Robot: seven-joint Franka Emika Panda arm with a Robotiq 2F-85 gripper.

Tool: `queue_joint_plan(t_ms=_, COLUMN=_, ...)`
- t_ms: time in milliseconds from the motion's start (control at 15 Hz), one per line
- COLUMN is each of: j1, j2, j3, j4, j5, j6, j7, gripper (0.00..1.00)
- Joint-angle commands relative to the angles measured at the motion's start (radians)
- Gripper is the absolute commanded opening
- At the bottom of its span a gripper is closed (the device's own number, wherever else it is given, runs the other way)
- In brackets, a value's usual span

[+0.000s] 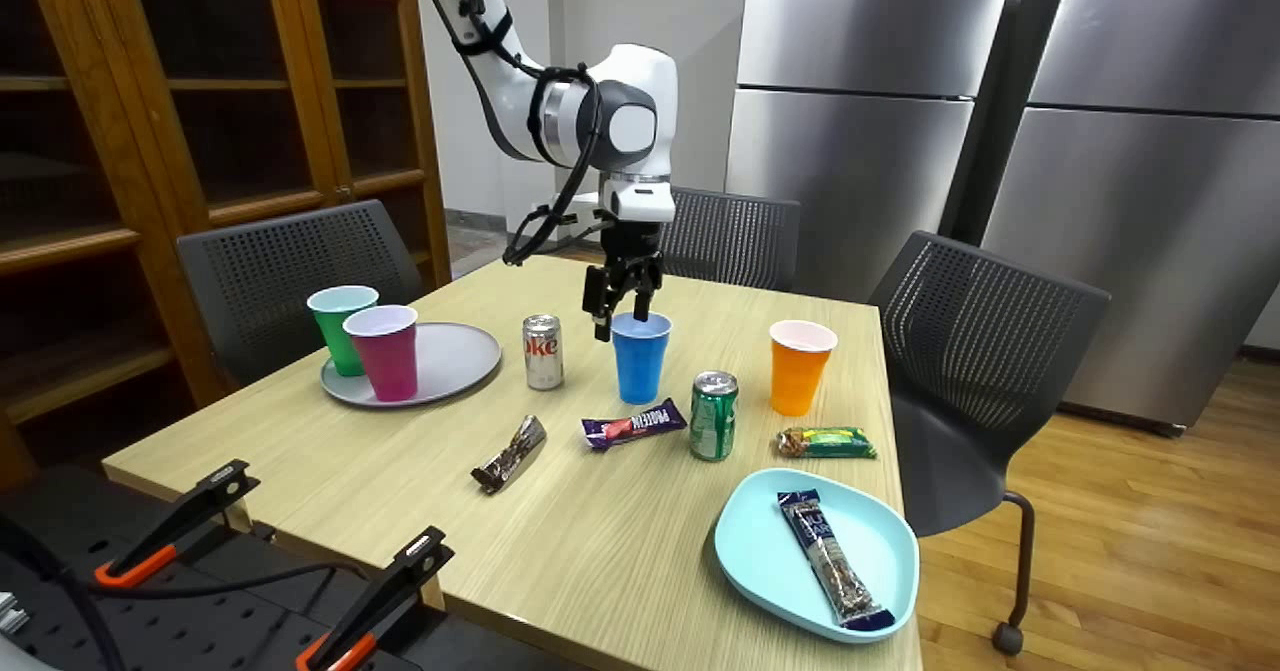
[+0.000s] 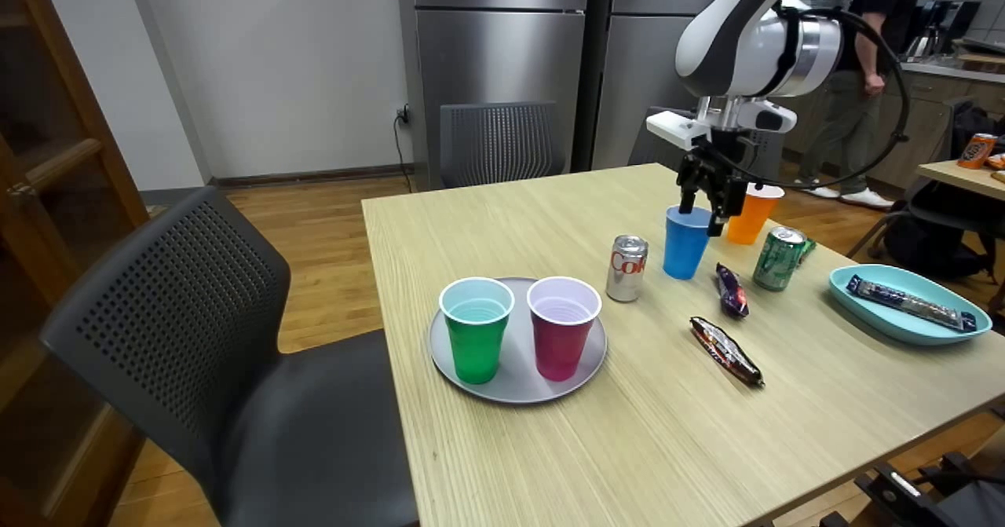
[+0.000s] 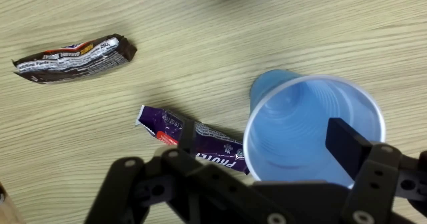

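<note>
1. The blue cup [image 1: 640, 363] stands upright on the surface [image 1: 600, 551], mouth up, directly beneath the tool [image 1: 622, 323]. Its long axis is vertical, roughly in line with the downward-pointing tool.
2. The tool is released: its fingers [image 3: 345, 147] are spread well apart with nothing gripped. In the wrist view one of them overlaps the cup's mouth while its partner sits outside the rim, so the cup lies off-centre between them, toward the picture's right. Whether the finger over the mouth dips inside or touches the cup, I cannot tell.
3. Below the outer finger, just beside the cup, the purple protein bar [image 3: 215, 147] lies flat on the surface, its length slanting toward the cup.
4. In an exterior view, the silver can [image 1: 543, 361] and the green can [image 1: 713, 421] stand upright to either side of the tool, both near it.
5. Farther from the tool, on the silver can's side, lies the brown-wrapped bar [image 1: 508, 456]; on the green can's side, the orange cup [image 1: 800, 376] stands upright with the green-wrapped bar [image 1: 828, 442] near it.
6. Farthest from the tool, on the silver can's side, the grey plate [image 1: 460, 356] carries the green cup [image 1: 343, 341] and the magenta cup [image 1: 386, 361], both upright; on the opposite side, the light-blue plate [image 1: 752, 541] holds the nut bar [image 1: 828, 561].
</note>
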Motion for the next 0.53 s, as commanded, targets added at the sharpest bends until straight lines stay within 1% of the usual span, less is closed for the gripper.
queue_joint_plan(t_ms=0, j1=0.003, j2=0.028, j3=-0.003, j4=0.02, j5=0.002, j6=0.015, j7=0.022, gripper=1.0)
queue_joint_plan(t_ms=267, j1=0.005, j2=0.039, j3=-0.005, j4=0.019, j5=0.002, j6=0.021, j7=0.02, gripper=1.0)
queue_joint_plan(t_ms=333, j1=0.004, j2=0.039, j3=-0.004, j4=0.017, j5=0.003, j6=0.024, j7=0.02, gripper=0.75)
queue_joint_plan(t_ms=400, j1=0.004, j2=0.039, j3=-0.004, j4=0.016, j5=0.003, j6=0.027, j7=0.019, gripper=0.74)
queue_joint_plan(t_ms=467, j1=0.004, j2=0.038, j3=-0.004, j4=0.015, j5=0.004, j6=0.029, j7=0.019, gripper=0.66)
